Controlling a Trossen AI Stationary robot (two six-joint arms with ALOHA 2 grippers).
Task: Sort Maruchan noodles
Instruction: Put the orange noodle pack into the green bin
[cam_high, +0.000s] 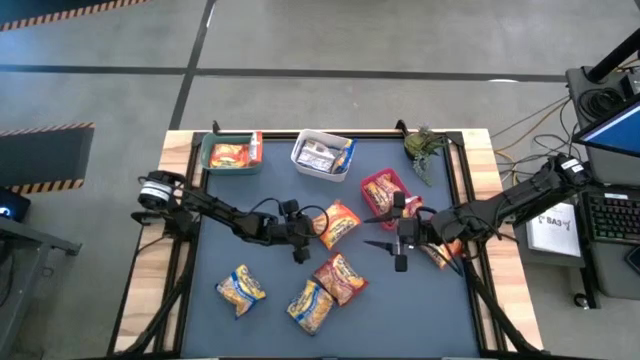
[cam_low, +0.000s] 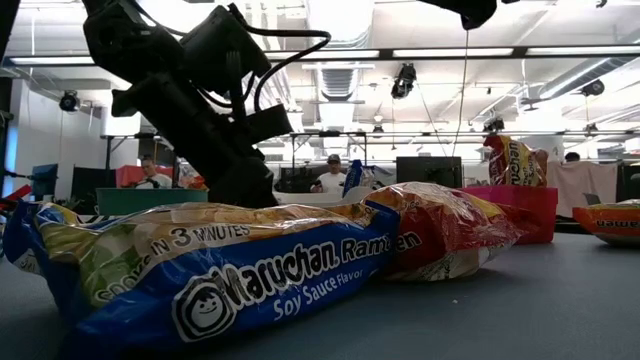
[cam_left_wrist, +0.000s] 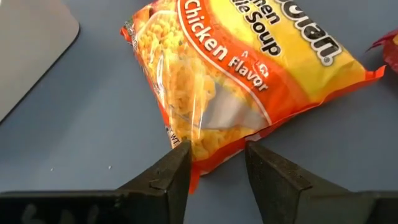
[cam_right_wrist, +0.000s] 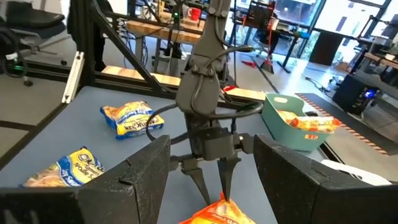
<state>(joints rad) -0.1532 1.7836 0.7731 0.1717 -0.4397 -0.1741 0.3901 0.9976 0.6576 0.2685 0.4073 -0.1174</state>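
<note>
An orange chicken-flavour noodle packet (cam_left_wrist: 261, 68) lies flat near the table's middle (cam_high: 338, 222). My left gripper (cam_left_wrist: 214, 149) is closing on its near corner, also seen from the right wrist view (cam_right_wrist: 217, 196). My right gripper (cam_high: 382, 230) hangs open above the table beside the red bin (cam_high: 385, 190), touching nothing. Two blue-and-yellow packets (cam_high: 240, 287) (cam_high: 310, 305) and a red one (cam_high: 342, 275) lie near the front edge. Another orange packet (cam_high: 445, 252) lies under the right arm. My left gripper is about to pinch the orange packet's pointed corner (cam_left_wrist: 211, 158) between its two fingers, one finger (cam_left_wrist: 177, 171) at each side edge of the corner. The fingers come slanting down from the table's left. The rest of the packet lies flat on the table.
A green bin (cam_high: 212, 155) holding an orange packet, a white bin (cam_high: 300, 158) holding silver and blue packets, and the red bin holding a red packet stand along the far edge. A green plant-like thing (cam_high: 425, 148) sits at the far right corner. People show beyond the table (cam_low: 330, 178).
</note>
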